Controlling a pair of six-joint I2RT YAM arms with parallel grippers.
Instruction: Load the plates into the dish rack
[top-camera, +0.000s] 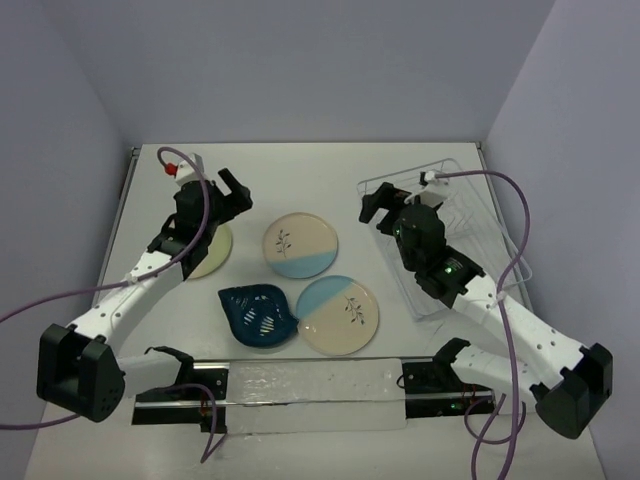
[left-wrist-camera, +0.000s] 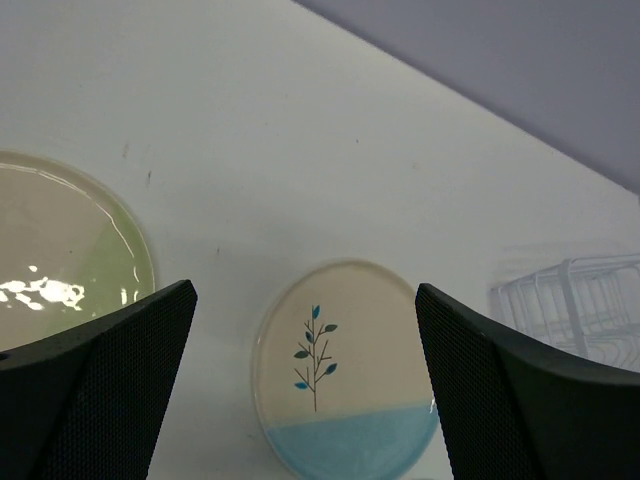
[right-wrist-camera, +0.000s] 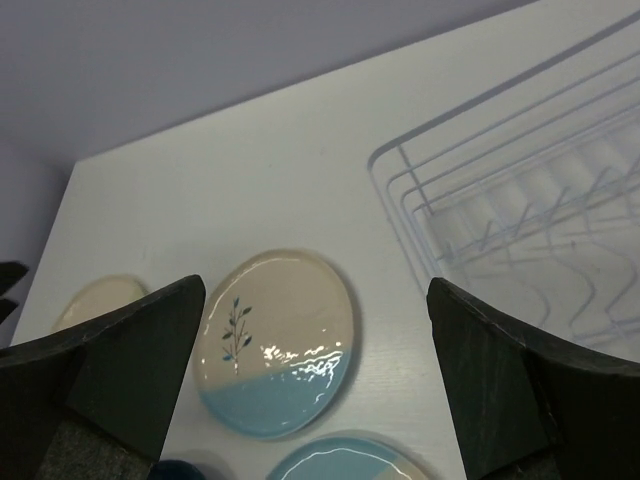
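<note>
Beneath the left arm (top-camera: 150, 265), the pale yellow plate (top-camera: 216, 256) is partly hidden; left hand (left-wrist-camera: 305, 300) and right hand (right-wrist-camera: 316, 288) gape wide.

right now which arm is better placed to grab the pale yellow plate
Left, likely: the left gripper hangs open near the pale yellow plate; the right gripper is far off by the dish rack.

Sprig plate (left-wrist-camera: 345, 370) between spread fingers (left-wrist-camera: 100, 390); yellow plate (left-wrist-camera: 60, 250) left; rack (left-wrist-camera: 575, 300) right.

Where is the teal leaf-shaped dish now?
In the top view the teal leaf dish lies left of centre, right beside the nearer sprig plate and in front of the farther sprig plate.
</note>
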